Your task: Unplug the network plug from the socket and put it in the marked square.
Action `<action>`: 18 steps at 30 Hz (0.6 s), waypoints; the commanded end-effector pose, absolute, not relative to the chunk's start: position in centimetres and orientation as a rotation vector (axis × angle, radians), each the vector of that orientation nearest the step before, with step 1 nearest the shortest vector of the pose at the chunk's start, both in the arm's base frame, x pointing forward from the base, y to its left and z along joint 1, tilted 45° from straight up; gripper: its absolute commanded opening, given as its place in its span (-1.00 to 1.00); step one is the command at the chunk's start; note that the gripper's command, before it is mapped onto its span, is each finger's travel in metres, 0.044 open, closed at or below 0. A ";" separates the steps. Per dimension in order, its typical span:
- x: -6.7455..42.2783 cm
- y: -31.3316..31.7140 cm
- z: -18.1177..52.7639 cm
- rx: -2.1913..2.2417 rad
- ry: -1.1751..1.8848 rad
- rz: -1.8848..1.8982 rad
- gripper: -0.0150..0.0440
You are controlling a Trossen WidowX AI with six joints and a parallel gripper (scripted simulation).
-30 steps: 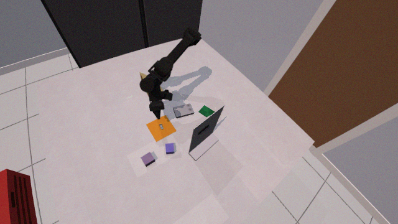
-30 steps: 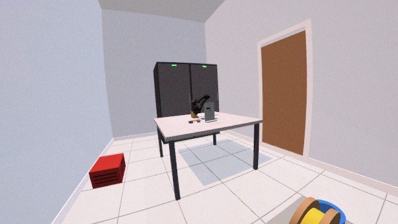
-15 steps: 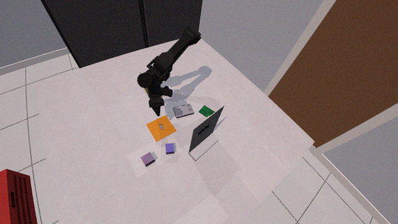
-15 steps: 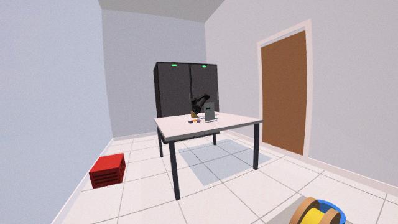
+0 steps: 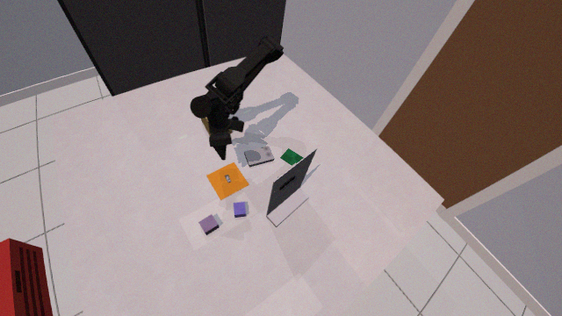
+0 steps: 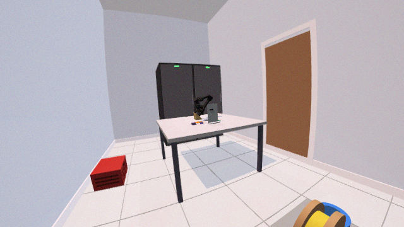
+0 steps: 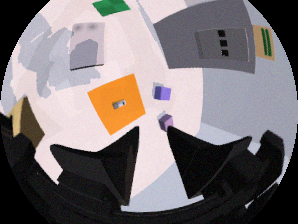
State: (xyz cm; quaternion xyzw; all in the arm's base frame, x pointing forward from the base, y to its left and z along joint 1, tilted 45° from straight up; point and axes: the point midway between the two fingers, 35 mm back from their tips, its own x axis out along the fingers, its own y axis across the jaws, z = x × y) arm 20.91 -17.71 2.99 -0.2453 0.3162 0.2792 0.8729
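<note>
The small grey plug lies on the table inside the orange marked square. My gripper hangs above the table just behind the square, apart from the plug. Its fingers stand apart with only bare table between them, so it is open and empty. The upright dark panel stands to the right of the square. Its row of sockets shows in the wrist view.
Two purple cubes lie in front of the square. A grey plate and a green patch lie behind it. Dark cabinets stand behind the table. A red crate is on the floor.
</note>
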 end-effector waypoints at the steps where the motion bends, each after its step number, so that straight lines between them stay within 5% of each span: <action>1: 20.8 -18.6 3.6 -0.517 0.662 0.583 0.04; 18: 20.0 -22.0 7.2 -0.523 0.660 0.582 0.04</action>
